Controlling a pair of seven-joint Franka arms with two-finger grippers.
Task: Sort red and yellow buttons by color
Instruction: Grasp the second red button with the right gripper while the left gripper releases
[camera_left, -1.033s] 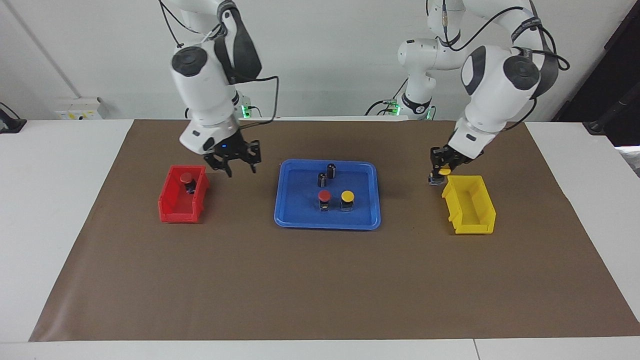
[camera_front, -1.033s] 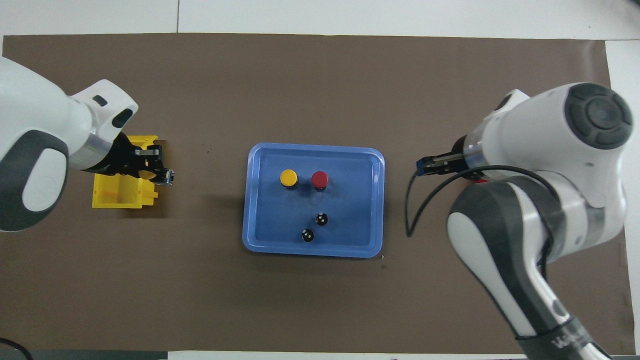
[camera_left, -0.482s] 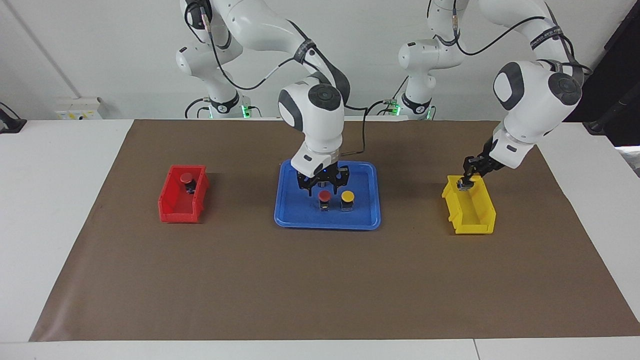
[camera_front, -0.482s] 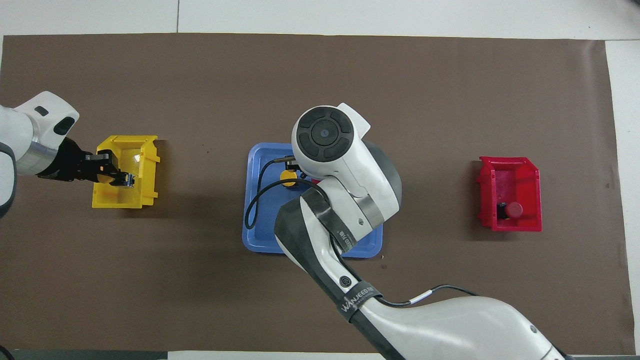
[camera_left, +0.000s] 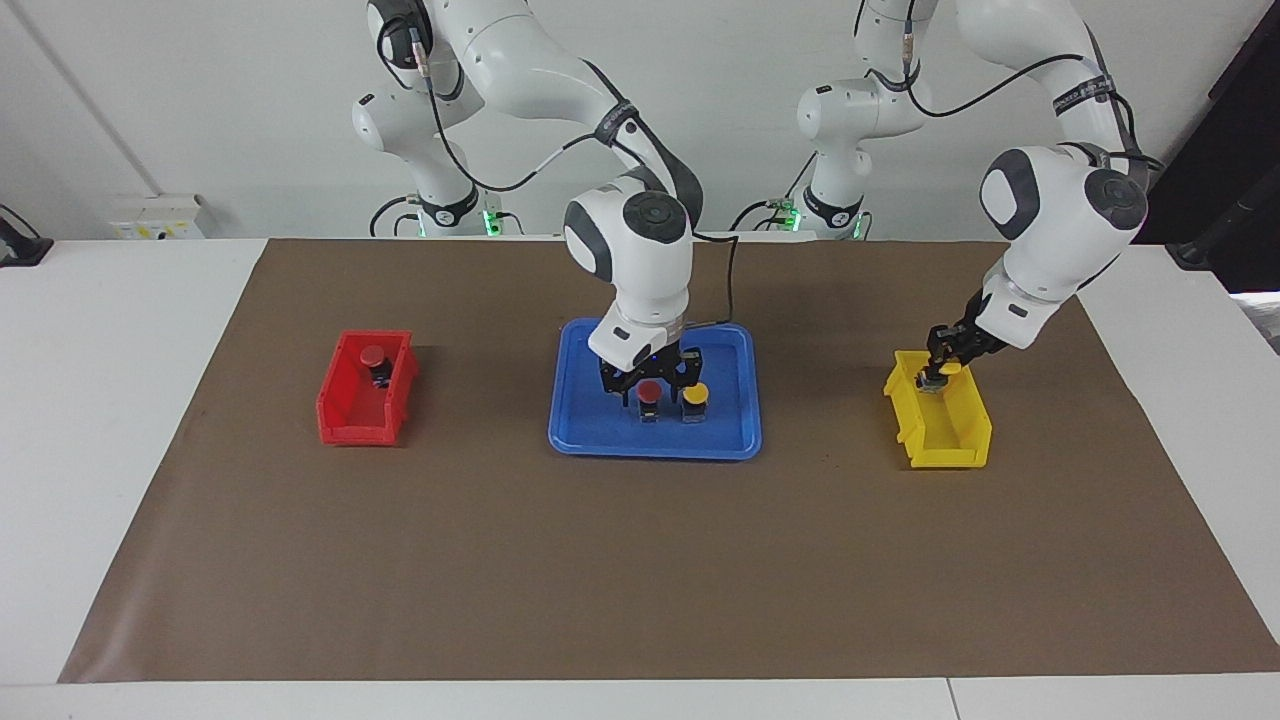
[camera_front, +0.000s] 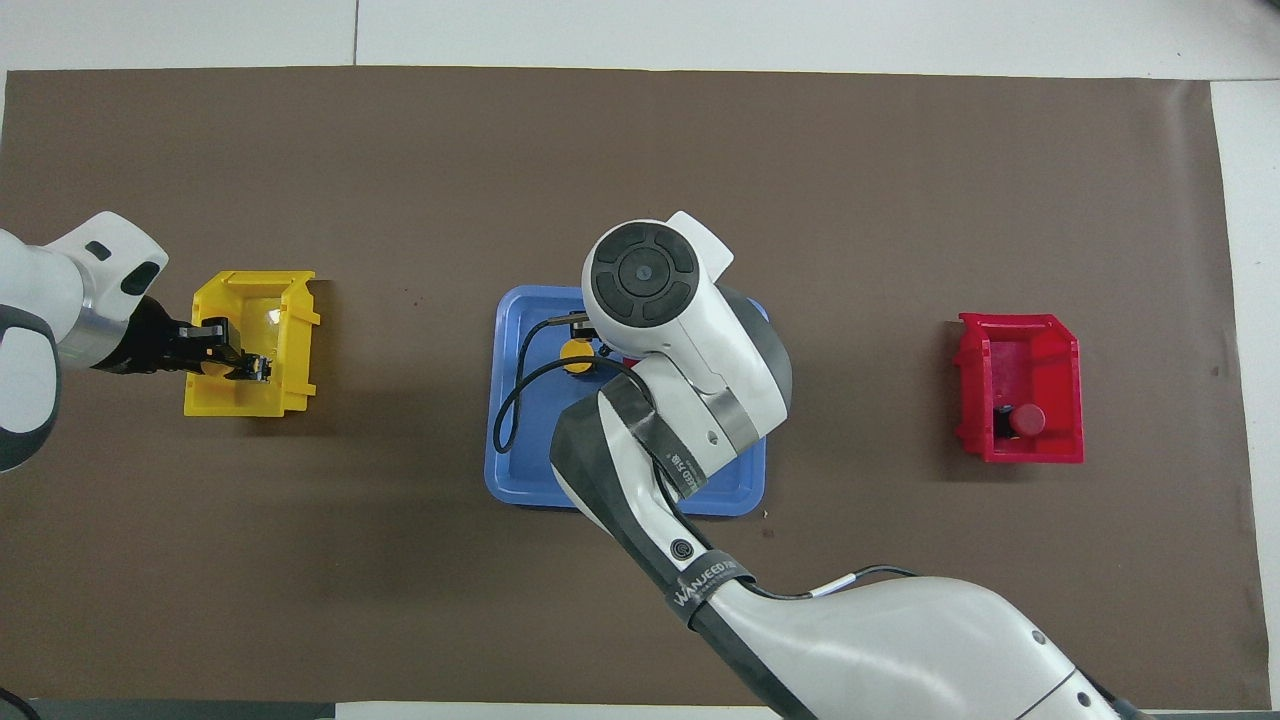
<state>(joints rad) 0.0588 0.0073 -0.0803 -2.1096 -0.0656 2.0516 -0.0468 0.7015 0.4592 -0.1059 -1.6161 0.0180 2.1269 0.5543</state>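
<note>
Hovering low over the blue tray in the middle of the table, the right gripper hangs straight down with its fingers spread, still above the red button there. Just beside that red button, toward the left arm's end, stands a yellow button, upright on its black base and free of the fingers. From overhead the right arm's big wrist covers most of the tray; most of the yellow cap peeks out by the cable. Over at the left arm's end, the left gripper is still above the yellow bin at its end nearer the robots, fingers clamped tight on a second yellow button, whose cap shows just at the fingertips. The overhead view has that gripper over the yellow bin, though the held button is hard to make out there against the yellow plastic. At the right arm's end sits the red bin, and in it, at the end nearer the robots, rests the other red button, upright, nothing near it. Overhead confirms it: red cap tucked in the corner of the red bin. The brown mat covers the table under everything.
</note>
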